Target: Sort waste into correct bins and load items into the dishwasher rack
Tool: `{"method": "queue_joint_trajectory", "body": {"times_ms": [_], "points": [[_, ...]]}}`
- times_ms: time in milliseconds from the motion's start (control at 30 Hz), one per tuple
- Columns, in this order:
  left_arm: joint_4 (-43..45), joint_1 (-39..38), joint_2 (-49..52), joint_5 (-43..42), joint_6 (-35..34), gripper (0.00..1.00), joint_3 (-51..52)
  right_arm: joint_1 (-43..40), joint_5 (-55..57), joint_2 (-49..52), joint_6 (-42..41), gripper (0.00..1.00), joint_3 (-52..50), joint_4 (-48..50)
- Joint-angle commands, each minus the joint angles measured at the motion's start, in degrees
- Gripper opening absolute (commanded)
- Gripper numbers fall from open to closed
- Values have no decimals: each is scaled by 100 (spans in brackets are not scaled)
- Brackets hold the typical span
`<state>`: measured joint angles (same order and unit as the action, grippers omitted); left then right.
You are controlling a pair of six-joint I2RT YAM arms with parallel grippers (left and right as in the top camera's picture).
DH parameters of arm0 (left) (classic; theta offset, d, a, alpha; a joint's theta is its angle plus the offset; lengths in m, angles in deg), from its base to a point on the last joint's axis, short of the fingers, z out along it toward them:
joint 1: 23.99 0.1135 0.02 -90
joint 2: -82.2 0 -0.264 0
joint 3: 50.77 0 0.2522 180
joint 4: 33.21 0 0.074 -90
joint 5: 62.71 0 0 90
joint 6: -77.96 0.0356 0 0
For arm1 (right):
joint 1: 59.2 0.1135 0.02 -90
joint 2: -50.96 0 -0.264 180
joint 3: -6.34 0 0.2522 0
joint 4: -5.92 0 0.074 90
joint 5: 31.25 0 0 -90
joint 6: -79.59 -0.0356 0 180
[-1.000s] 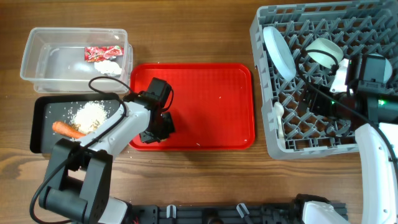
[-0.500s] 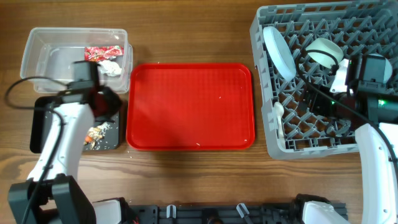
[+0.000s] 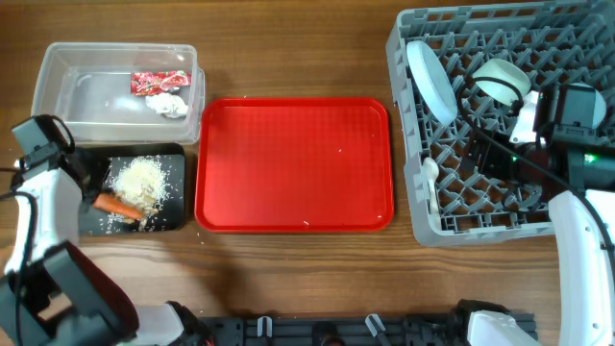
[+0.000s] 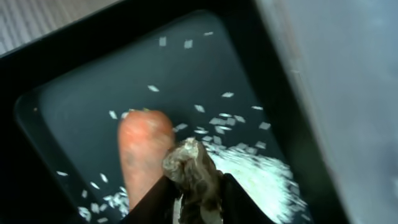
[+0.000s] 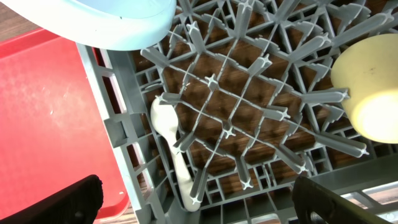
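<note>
1. Left hand (image 4: 194, 202) is pinching a crumpled brown scrap (image 4: 191, 171) between narrowly set fingers, hanging low over the black tray (image 4: 68, 87) at the left of the overhead frame.
2. Sorting is nearing its end, I judge. The carrot (image 4: 144, 149) and rice crumbs (image 4: 261, 174) are lying in the black tray. The red wrapper (image 3: 159, 82) and white tissue (image 3: 168, 104) are sitting in the clear tub (image 3: 58, 106) at upper left. The red tray (image 3: 293, 163) at centre is showing only specks.
3. Next, the fingers are needing to widen so the scrap drops beside the carrot, followed by a straight lift.
4. The tub's wall is running close along the right of the wrist view and the tray rim is shallow, so the middle is offering the safest room.
5. Right hand (image 5: 199, 202) is standing wide and empty over the grey rack (image 3: 408, 192), where the white spoon (image 5: 171, 146) and yellow cup (image 5: 367, 93) are resting.
</note>
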<state>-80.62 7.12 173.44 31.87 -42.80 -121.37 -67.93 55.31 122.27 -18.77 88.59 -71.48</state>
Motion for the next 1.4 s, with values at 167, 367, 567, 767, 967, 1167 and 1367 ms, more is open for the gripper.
{"method": "queue_joint_trajectory", "body": {"times_ms": [167,367,567,767,967,1167,1367], "points": [[94,105,625,129,48,35,-50,-31,-55,37,-68,100,35,-7],[-13,103,402,-208,50,53,-92,-31,-55,37,-68,100,35,-4],[-192,-313,-389,-890,361,49,-203,-31,-79,37,-72,100,35,17],[-649,-2356,-960,-1040,505,4,-203,-28,-229,39,-76,100,35,15],[-409,-4505,-960,-1014,1130,4,-227,-28,-848,39,-59,100,35,57],[-1368,-4854,-960,-1010,1478,4,-907,-11,-1792,66,531,93,35,264],[-2791,-4406,-984,-1008,1714,21,-1464,50,-1585,111,977,90,33,-424]]}}
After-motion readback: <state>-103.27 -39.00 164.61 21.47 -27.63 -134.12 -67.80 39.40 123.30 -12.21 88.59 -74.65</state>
